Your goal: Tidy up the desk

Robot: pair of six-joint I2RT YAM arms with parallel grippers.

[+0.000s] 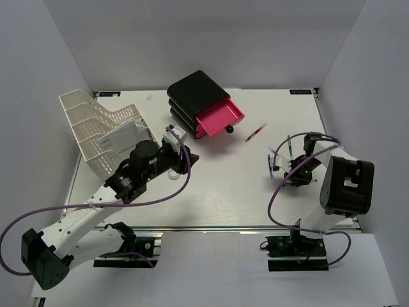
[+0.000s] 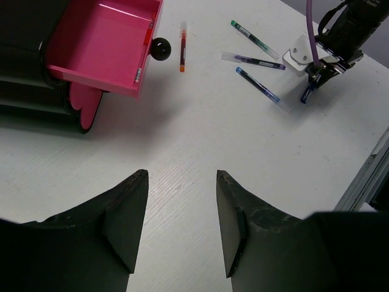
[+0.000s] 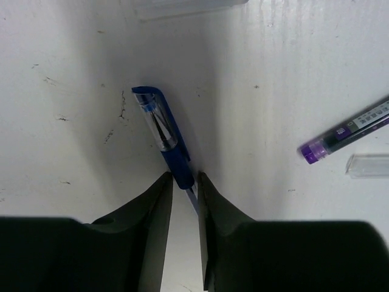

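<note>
Desk: the large white rectangular desk (image 1: 223, 192) lies under both arms, with grey walls on three sides.
Right claw: the right gripper (image 3: 184, 177), at the desk's 3 o'clock, is closing on a blue clear-capped plastic pen (image 3: 159, 125), one finger to each side of its barrel.
Left claw: the left gripper (image 2: 182, 176), near 9 o'clock, is released, with bare desk between its fingers.
Drawers: black plastic drawer unit (image 1: 195, 89) at 12 o'clock, its pink drawer (image 2: 103, 42) pulled out.
Tray: white mesh paper tray (image 1: 89, 121) at 10 o'clock.
Loose: a purple-tipped pen (image 3: 349, 131) lies at the blue pen's 3 o'clock in the right wrist view.
</note>
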